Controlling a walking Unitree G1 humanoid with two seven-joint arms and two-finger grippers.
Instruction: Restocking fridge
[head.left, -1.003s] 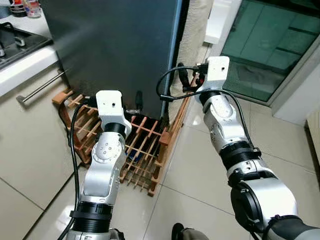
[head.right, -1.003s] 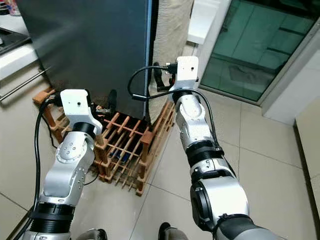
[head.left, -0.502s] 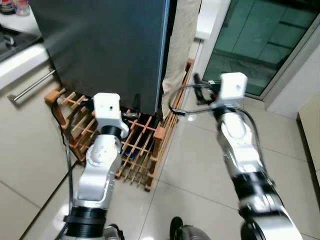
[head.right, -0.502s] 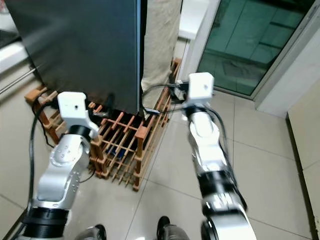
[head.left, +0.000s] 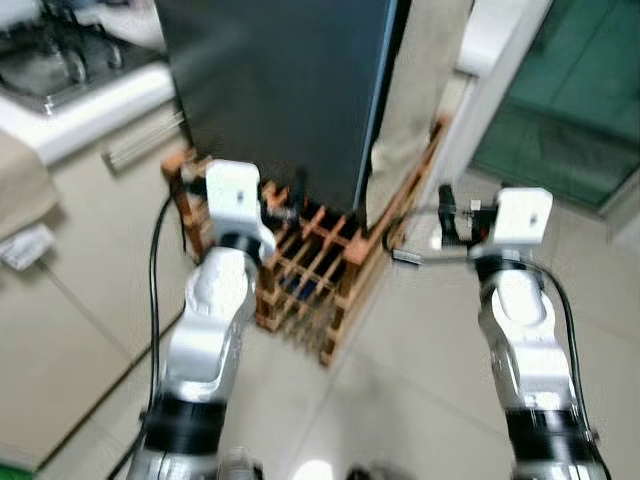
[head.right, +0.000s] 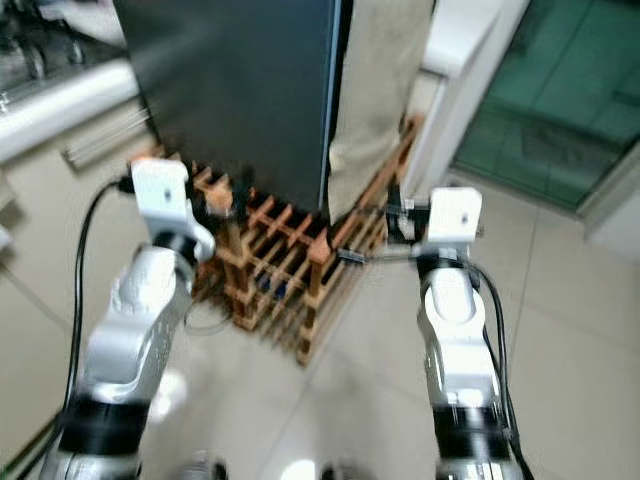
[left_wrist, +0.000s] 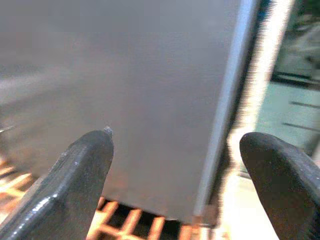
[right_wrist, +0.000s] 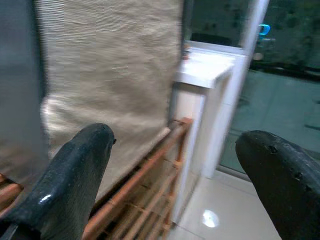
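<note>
Here the fridge (head.left: 280, 90) stands shut straight ahead, its tall door edge running vertically. The left gripper (left_wrist: 175, 170), spread wide and empty, faces that door and is nearer; the right gripper (right_wrist: 175, 165), likewise wide and empty, points beside the fridge.

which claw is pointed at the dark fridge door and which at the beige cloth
The left claw faces the dark fridge door; the right claw faces the beige cloth hanging beside it. Both are open and empty.

Both pincers (left_wrist: 175, 165) (right_wrist: 175, 165) raised, fingers apart.
</note>
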